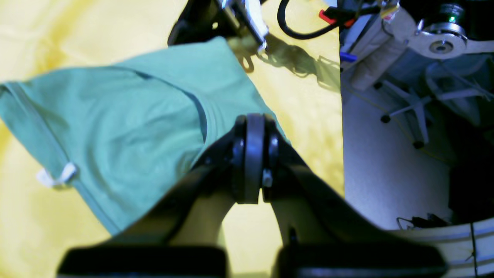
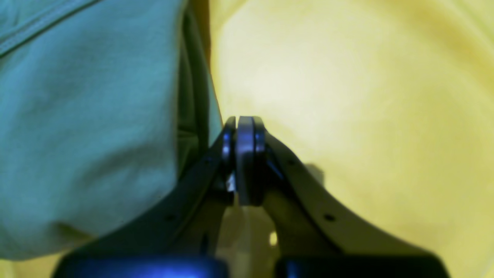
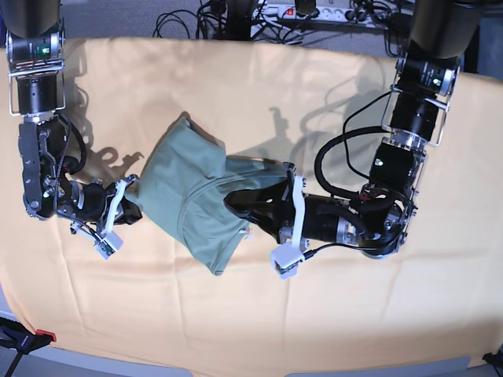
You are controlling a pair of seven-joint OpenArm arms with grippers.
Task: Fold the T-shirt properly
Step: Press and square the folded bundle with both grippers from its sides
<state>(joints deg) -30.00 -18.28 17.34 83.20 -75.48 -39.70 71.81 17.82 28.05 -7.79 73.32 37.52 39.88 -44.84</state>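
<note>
Sage-green cotton, soft and matte, makes up the T-shirt (image 3: 192, 200), which lies bunched and slightly twisted mid-bench on the yellow-orange cloth (image 3: 330, 314). A ribbed neckline curves along one edge beside a small white tag (image 1: 58, 177). The left gripper (image 1: 252, 127) has its black jaws shut on nothing above the shirt; the right gripper (image 2: 243, 127) pinches one shirt edge.
</note>
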